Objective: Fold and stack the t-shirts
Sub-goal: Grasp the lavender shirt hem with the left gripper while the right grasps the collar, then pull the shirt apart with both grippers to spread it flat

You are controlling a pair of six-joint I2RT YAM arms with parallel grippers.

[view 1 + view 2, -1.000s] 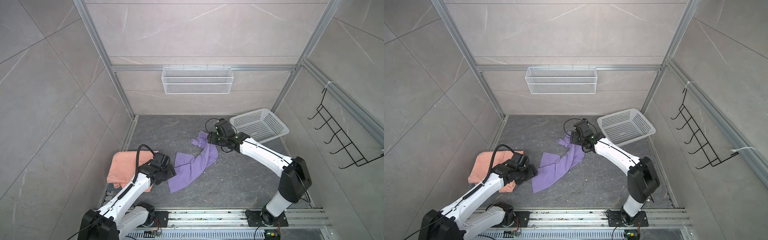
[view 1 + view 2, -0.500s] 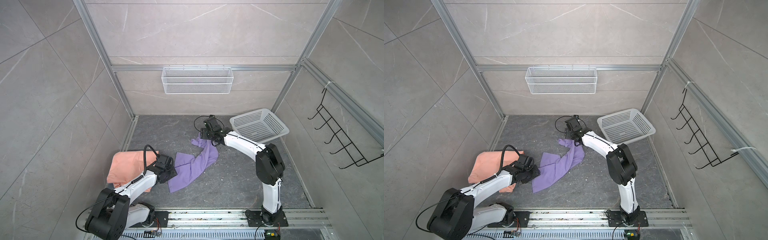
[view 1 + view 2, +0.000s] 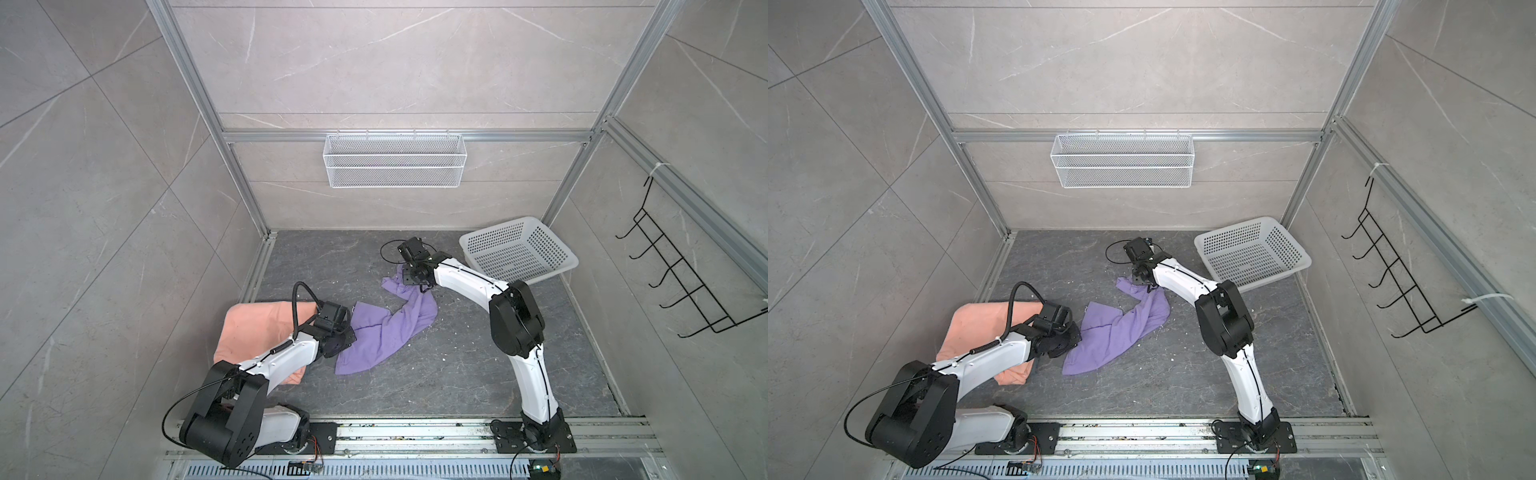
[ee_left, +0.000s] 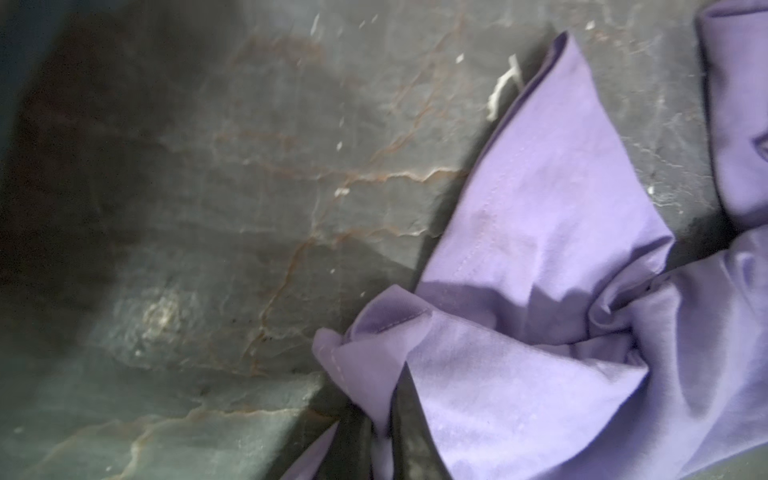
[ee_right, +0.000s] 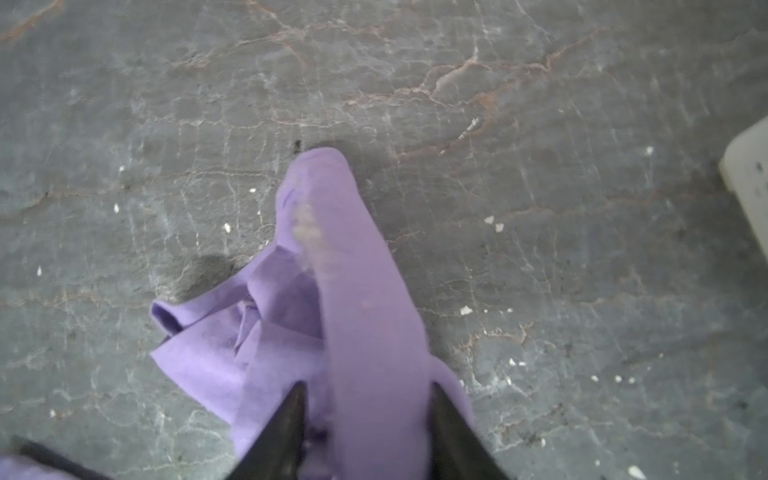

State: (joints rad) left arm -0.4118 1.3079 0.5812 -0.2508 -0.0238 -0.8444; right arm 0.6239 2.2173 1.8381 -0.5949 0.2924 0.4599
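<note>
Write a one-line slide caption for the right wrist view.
Right gripper straddling a raised band of the lavender purple cloth t-shirt on the grey veined stone-look tabletop.

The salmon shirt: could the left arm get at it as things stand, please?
Probably yes: the salmon shirt lies beneath the left arm, though its end effector is shut on the purple shirt.

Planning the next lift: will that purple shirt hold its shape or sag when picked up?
Probably floppy: the purple shirt lies crumpled in soft folds, so it should sag. Likely light, since the cloth looks thin.
</note>
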